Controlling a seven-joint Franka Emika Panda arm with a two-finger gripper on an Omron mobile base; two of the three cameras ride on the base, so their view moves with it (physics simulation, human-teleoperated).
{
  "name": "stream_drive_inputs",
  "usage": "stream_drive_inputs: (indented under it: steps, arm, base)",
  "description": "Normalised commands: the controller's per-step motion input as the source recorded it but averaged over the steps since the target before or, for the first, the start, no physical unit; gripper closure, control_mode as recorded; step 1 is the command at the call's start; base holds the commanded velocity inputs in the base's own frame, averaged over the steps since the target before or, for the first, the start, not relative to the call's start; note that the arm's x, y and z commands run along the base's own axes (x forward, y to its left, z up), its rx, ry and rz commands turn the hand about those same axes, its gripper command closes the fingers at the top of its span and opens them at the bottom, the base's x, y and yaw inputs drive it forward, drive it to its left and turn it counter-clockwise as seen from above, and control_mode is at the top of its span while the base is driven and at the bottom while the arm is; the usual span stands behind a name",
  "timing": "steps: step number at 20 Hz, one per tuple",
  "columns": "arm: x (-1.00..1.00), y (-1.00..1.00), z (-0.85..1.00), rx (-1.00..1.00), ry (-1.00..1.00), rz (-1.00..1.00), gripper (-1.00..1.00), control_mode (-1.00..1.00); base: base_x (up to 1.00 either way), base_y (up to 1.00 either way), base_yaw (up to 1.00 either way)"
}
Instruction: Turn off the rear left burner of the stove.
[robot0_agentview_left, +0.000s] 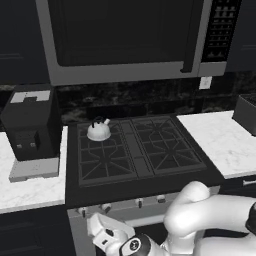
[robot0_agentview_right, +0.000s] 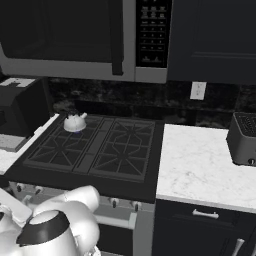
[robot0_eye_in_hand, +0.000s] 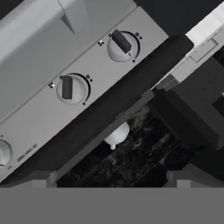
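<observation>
The stove (robot0_agentview_left: 137, 172) is a black gas cooktop with a silver front. Its rear left burner (robot0_agentview_left: 117, 137) carries a small white kettle (robot0_agentview_left: 98, 130); the same burner (robot0_agentview_right: 94, 129) and kettle (robot0_agentview_right: 75, 122) show from the right base. My gripper (robot0_eye_in_hand: 111, 180) is open, with nothing between its fingertips (robot0_eye_in_hand: 40, 179). It hangs low in front of the stove's left end and faces the silver front panel (robot0_eye_in_hand: 94, 61). Two dark-handled knobs (robot0_eye_in_hand: 121, 43) (robot0_eye_in_hand: 68, 87) sit ahead of it, their bars at different angles. A third knob (robot0_eye_in_hand: 3, 153) is cut off by the frame edge.
A grey microwave (robot0_agentview_left: 130, 40) hangs over the stove. On the left counter stands a black coffee machine (robot0_agentview_left: 30, 130). The right counter (robot0_agentview_right: 200, 165) holds a dark toaster (robot0_agentview_right: 245, 137). My white arm (robot0_agentview_left: 210, 215) bends across in front of the oven.
</observation>
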Motion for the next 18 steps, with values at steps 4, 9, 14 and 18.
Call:
stream_drive_inputs:
  steps: [4, 9, 14, 18]
  arm:
    - [0.23, 0.00, -0.19, 0.01, -0.08, 0.00, -1.00, -1.00]
    - [0.36, 0.00, -0.20, 0.00, 0.00, 0.00, -1.00, -1.00]
    - [0.27, 0.00, -0.35, 0.00, 0.00, 0.00, -1.00, -1.00]
    - [0.13, 0.00, -0.32, 0.00, -0.04, 0.00, -1.00, -1.00]
  base:
    - [0.00, 0.00, 0.00]
    - [0.00, 0.00, 0.00]
    - [0.00, 0.00, 0.00]
    - [0.00, 0.00, 0.00]
